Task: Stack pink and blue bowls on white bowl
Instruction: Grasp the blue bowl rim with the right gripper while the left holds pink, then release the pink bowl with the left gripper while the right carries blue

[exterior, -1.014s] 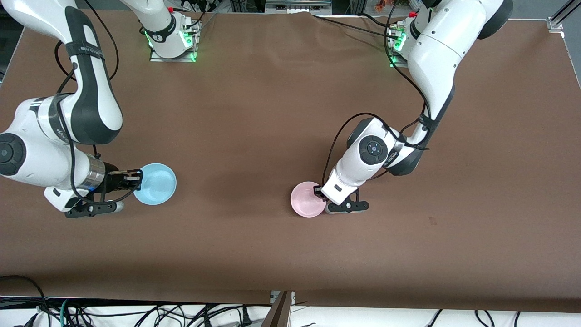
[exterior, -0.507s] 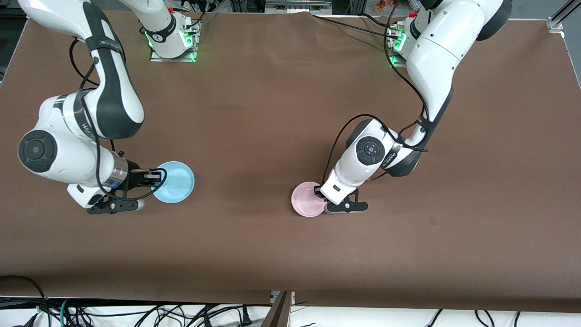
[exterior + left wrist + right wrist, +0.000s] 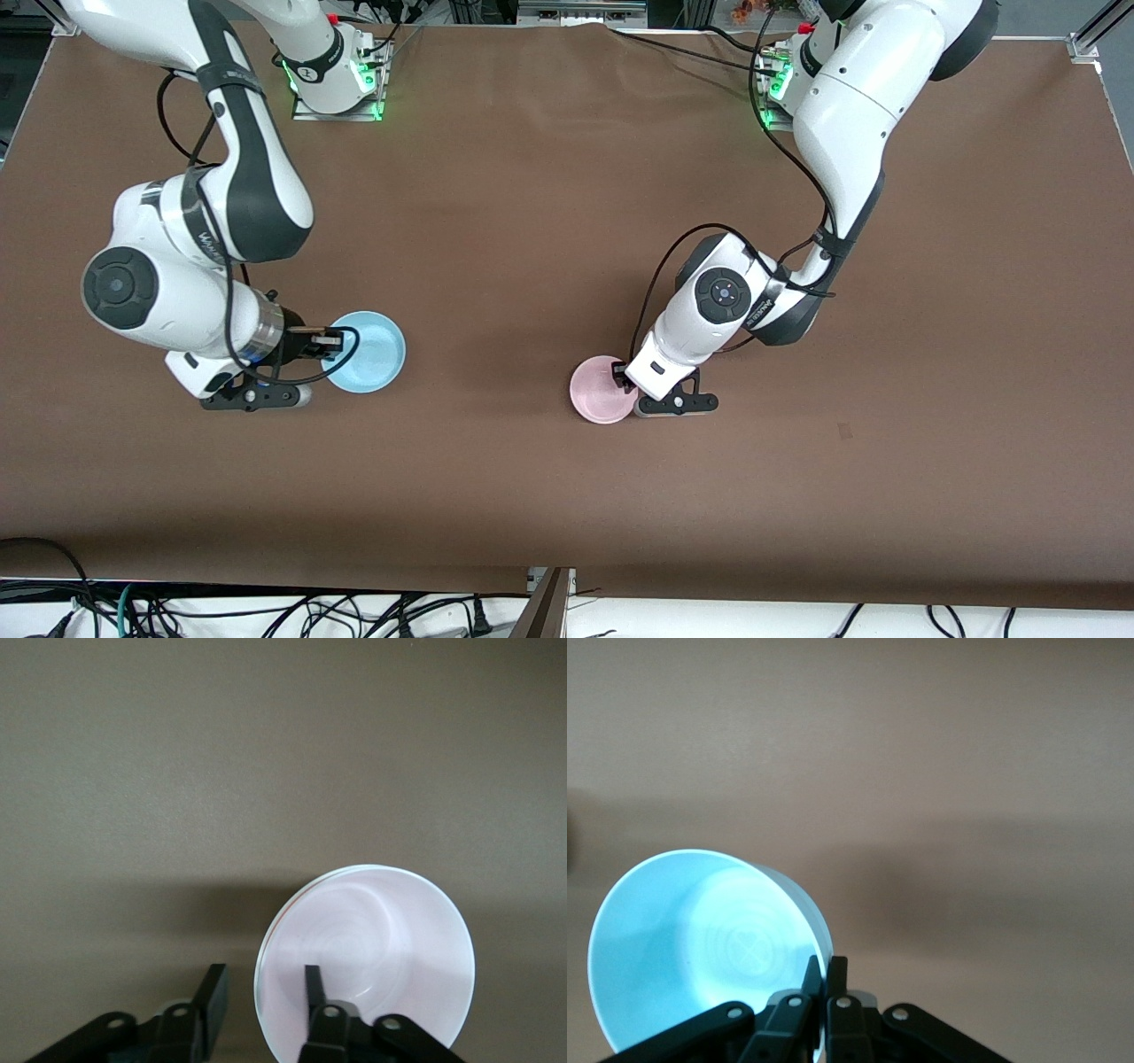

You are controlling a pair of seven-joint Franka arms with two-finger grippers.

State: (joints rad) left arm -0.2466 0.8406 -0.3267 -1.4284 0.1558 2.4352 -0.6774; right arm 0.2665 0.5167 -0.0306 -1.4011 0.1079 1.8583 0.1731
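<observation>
1. The right tool (image 3: 330, 341) is clamped on the rim of the small round sky-blue plastic bowl (image 3: 368, 352). In the right wrist view its two fingers (image 3: 812, 985) pinch the wall of that bowl (image 3: 700, 943), one inside and one outside.
2. The blue bowl hangs tilted over the bench (image 3: 532, 221), over the part toward the right arm's end.
3. The left tool (image 3: 625, 377) stands at the rim of the small round pale pink plastic bowl (image 3: 601, 390). In the left wrist view its fingers (image 3: 312, 985) are apart, one inside the bowl (image 3: 390, 948) and one outside it, with a gap to the wall; it grips nothing.
4. The pink bowl rests upright in the white bowl on the bench near the middle of its length, closer to the front edge than to the edge where the bases stand.
5. A wide stretch of bare brown bench lies between the blue and pink bowls, and more open surface runs toward the left arm's end.
6. The bench covering is plain matte brown; cables lie below its front edge (image 3: 354, 611).
</observation>
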